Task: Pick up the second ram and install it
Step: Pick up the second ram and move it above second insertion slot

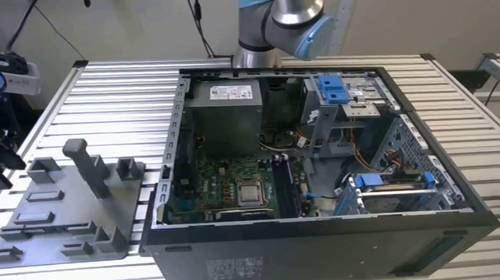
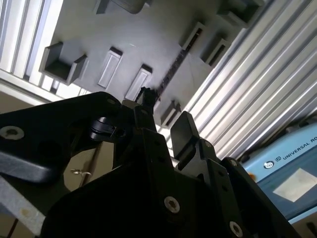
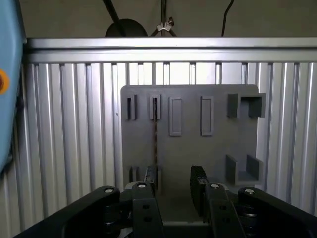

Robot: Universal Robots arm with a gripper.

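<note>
Exterior view: open PC case (image 1: 324, 242) on slatted table (image 1: 119, 89) holds board w/ silver processor (image 1: 251, 192) and blue drive clips (image 1: 333, 87). Grey fixture tray (image 1: 65, 207) sits on the exterior view's left.

First wrist view: second ram (image 3: 154, 131) stands on edge in tray slots. Gripper (image 3: 174, 173) is spread and empty, one finger (image 3: 151, 177) in line w/ the strip; contact unclear.

Second wrist view: ram (image 2: 173, 69) runs toward a fingertip (image 2: 145, 96).

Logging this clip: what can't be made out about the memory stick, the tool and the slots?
1. Memory stick, first wrist view: near end hidden behind the open tool; contact cannot be told.
2. Long black slots, exterior view: too small and dark to tell whether any is filled.
3. Gray holder, exterior view: which pockets are filled is too small to tell.
</note>
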